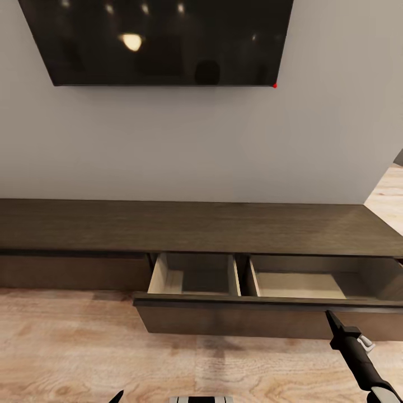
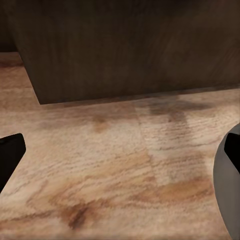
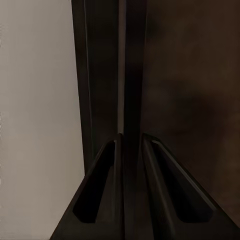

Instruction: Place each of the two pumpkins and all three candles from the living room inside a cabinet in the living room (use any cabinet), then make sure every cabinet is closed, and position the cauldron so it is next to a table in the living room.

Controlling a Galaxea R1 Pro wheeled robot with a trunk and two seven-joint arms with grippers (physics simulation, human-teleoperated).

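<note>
Nearest the head camera, low at the frame's foot: a white-and-grey piece of the robot's own body (image 1: 200, 399), with a black tip of the left gripper (image 1: 117, 397) just beside it to the left. State of the left fingers (image 2: 9, 155): cannot tell, only dark edges at either side of the wrist view over the wooden floor (image 2: 110, 170). Farther right, the right gripper (image 1: 330, 317) reaching up on its black arm to the top edge of the pulled-out drawer front (image 1: 224, 319). In the right wrist view, right fingers (image 3: 100, 192) set either side of that thin dark edge, closed in on it, grasping the panel. Beyond, the cabinet (image 1: 184, 224): long, low, dark brown, long axis running left to right along the grey wall, front facing the robot. Left section shut; middle and right drawer open, two pale-lined compartments side by side, a divider between. Above, a black wall-mounted screen (image 1: 162, 39), a small red light at its lower right corner. No readable writing or brand anywhere.
</note>
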